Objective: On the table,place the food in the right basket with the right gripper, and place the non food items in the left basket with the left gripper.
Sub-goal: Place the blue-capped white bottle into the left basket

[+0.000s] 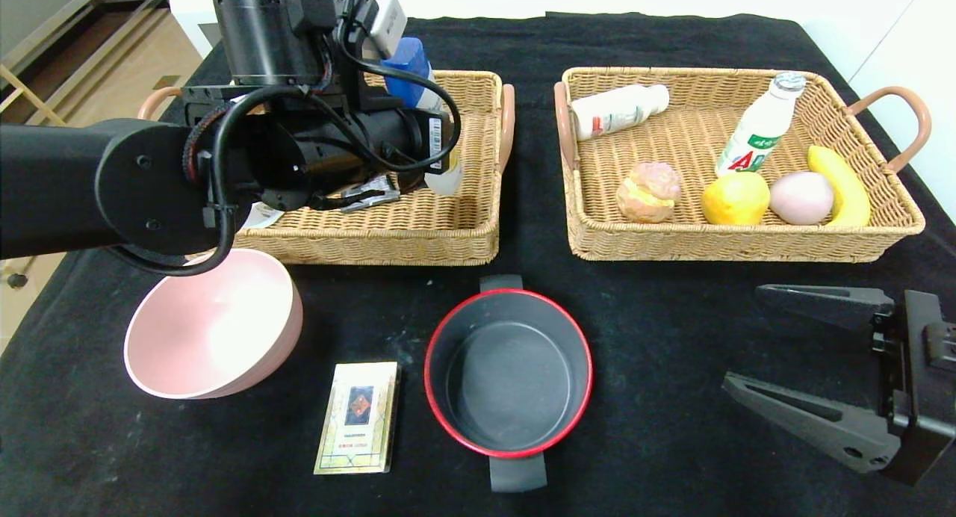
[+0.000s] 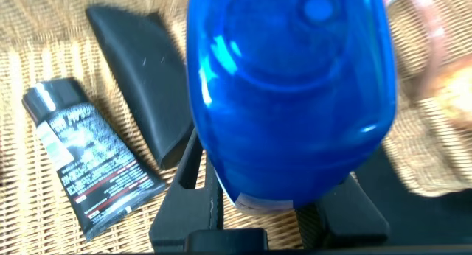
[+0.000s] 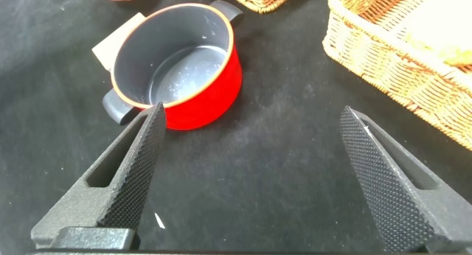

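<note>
Two wicker baskets sit side by side on a desk [image 1: 672, 353] draped in black cloth, with pale walls and wood flooring around it. The right basket [image 1: 747, 237] holds two white bottles, a pastry, a lemon, a pink egg-shaped item and a banana. The left basket [image 1: 418, 233] holds a tube [image 2: 88, 155]; above it the left tool [image 2: 258, 203] grips a blue bottle [image 2: 291, 100]. Nearer lie a pink bowl [image 1: 213, 326], a card box [image 1: 358, 416] and a red pot [image 1: 509, 371]. The right tool [image 1: 747, 338] hovers wide open, empty, beside the pot.

Only large red letters reading roughly "AD" show on the upright white bottle's [image 1: 757, 128] label; other print is illegible.
</note>
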Robot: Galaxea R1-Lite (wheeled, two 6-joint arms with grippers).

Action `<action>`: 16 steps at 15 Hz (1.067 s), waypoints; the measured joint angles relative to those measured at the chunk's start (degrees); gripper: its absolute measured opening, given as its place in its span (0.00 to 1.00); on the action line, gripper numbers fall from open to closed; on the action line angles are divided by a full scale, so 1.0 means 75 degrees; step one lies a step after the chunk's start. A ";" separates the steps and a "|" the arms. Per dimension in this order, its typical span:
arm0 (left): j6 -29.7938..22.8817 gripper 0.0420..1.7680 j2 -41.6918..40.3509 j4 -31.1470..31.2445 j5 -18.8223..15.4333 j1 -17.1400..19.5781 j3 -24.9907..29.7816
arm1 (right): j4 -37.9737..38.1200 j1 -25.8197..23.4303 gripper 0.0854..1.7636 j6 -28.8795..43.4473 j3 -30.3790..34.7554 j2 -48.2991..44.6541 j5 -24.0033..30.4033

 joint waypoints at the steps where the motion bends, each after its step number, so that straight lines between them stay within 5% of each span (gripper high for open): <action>1: -0.0041 0.32 0.0044 0.0000 -0.0037 0.0033 0.0013 | -0.0003 0.0000 0.97 0.0000 0.0000 0.0000 -0.0002; 5: -0.0067 0.32 0.0117 -0.0011 -0.0034 0.0041 0.0033 | 0.0000 0.0000 0.97 -0.0008 0.0005 -0.0003 0.0000; 10: -0.0059 0.62 0.0106 -0.0020 -0.0029 0.0010 0.0085 | -0.0003 0.0007 0.97 -0.0011 0.0005 -0.0007 0.0000; 16: -0.0037 0.81 -0.0258 0.0099 0.0039 -0.0128 0.0507 | -0.0008 0.0008 0.97 -0.0029 0.0049 -0.0007 0.0007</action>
